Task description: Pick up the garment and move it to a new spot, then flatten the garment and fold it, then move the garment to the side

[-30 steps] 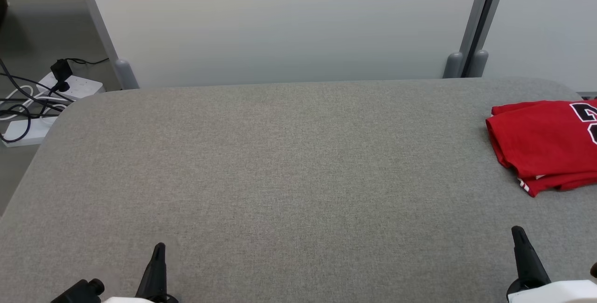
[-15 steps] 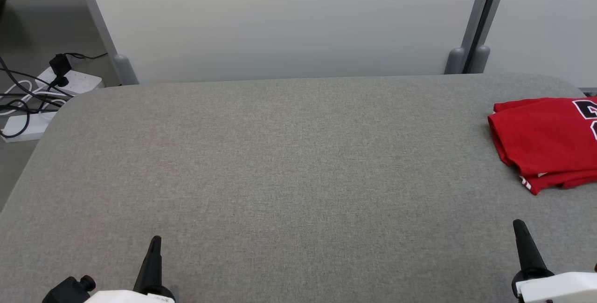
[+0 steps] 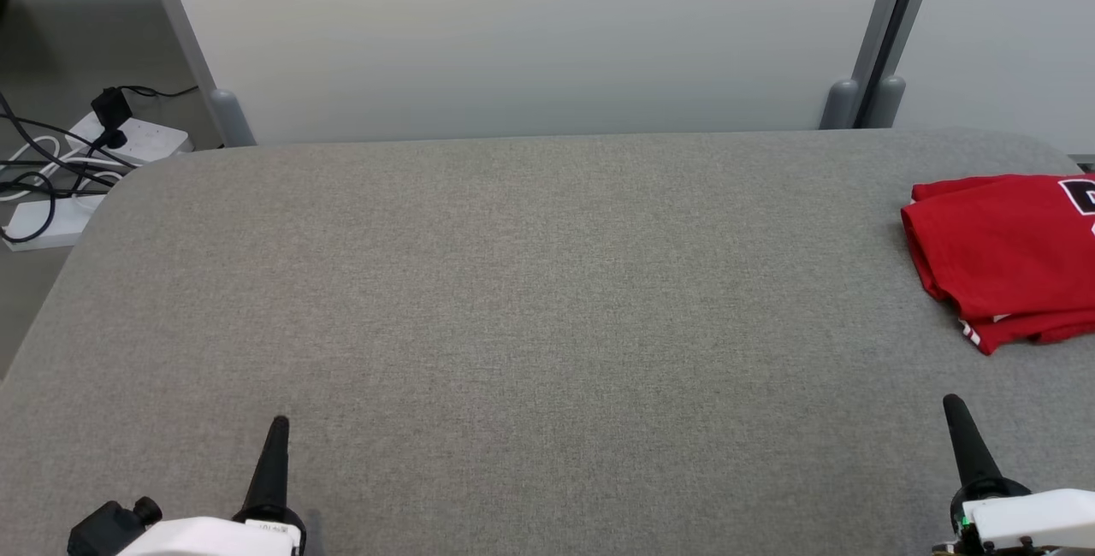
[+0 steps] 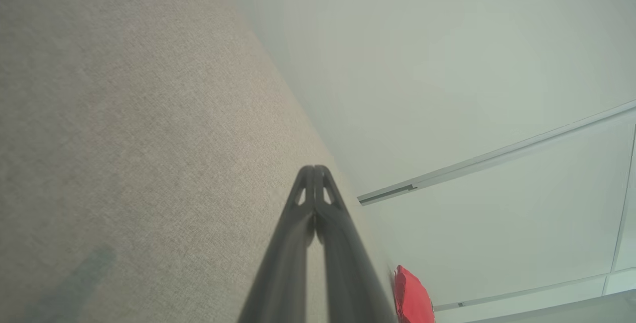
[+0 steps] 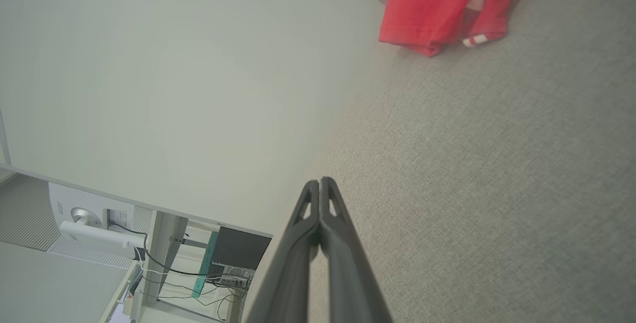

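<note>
The garment (image 3: 1001,257), red and folded into a compact stack, lies at the worktop's (image 3: 513,282) right edge, nearer the far right corner; to my eye the fold and the move aside look done. Both hands are clenched tight, fingers pressed together and grasping nothing: the left hand (image 3: 278,426) sits by the near edge toward the left corner, the right hand (image 3: 951,404) by the near edge toward the right corner, well apart from the garment

Risks from here: the stack sits so close to the right edge that a brush from the right arm could drag it over or spill the layers. The loose lower hem with its white trim sticks out toward the near edge, and a finger catching it would likely pull the fold open. Any regrasp with fingers clenched would only shove the cloth

The head view cuts off the garment's right part. The right wrist view shows the stacked hems, and a desk with cables (image 5: 218,268) beyond a partition. The left wrist view shows the garment as a thin red sliver far along the worktop
</note>
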Robot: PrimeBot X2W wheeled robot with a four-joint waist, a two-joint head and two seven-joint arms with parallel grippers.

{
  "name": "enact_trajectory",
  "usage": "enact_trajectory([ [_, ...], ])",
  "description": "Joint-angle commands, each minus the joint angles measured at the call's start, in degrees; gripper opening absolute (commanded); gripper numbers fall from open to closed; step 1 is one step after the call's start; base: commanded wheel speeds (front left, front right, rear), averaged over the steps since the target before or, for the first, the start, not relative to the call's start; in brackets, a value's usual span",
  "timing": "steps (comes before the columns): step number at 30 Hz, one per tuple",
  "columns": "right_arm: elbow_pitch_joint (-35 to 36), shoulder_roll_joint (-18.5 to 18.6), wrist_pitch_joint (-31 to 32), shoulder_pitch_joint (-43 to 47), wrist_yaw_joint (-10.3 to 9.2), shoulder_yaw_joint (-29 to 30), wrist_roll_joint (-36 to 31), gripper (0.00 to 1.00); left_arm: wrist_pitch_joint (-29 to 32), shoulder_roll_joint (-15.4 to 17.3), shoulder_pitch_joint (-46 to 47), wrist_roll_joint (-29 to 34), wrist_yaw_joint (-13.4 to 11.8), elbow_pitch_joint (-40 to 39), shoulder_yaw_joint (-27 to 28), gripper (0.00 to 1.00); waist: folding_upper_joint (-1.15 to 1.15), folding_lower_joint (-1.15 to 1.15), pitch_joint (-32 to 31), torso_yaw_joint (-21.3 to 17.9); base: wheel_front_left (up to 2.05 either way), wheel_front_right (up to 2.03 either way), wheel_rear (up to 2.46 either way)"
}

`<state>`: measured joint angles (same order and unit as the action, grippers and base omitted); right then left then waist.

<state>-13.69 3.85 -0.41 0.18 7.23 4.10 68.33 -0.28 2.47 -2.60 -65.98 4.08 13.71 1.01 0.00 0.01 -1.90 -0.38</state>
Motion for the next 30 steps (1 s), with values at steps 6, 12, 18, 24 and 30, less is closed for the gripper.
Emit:
enact_trajectory([
  [6,1.12,0.26,1.56,-3.21,0.2,0.13,4.79,0.0,1.39,0.32,4.67,-5.42,1.11,-0.96,2.33,0.0,0.0,0.0,0.36,0.07,0.0,0.0,0.0],
  [12,0.8,-0.01,2.74,-3.9,0.21,0.64,8.94,0.0,2.57,0.34,5.57,-9.97,1.61,-0.67,3.03,0.0,0.0,0.0,0.73,0.14,0.0,0.0,0.0],
  [18,0.53,-0.24,3.75,-4.5,0.22,1.09,12.52,0.0,3.58,0.36,6.35,-13.88,2.05,-0.42,3.63,0.0,0.0,0.0,1.06,0.2,0.0,0.0,0.0],
  [24,0.25,-0.47,4.77,-5.09,0.23,1.53,16.1,0.0,4.6,0.37,7.12,-17.79,2.48,-0.17,4.23,0.0,0.0,0.0,1.38,0.26,0.0,0.0,0.0],
  [30,-0.02,-0.71,5.79,-5.69,0.24,1.98,19.7,0.0,5.62,0.39,7.91,-21.72,2.91,0.08,4.83,0.0,0.0,0.0,1.7,0.32,0.0,0.0,0.0],
])
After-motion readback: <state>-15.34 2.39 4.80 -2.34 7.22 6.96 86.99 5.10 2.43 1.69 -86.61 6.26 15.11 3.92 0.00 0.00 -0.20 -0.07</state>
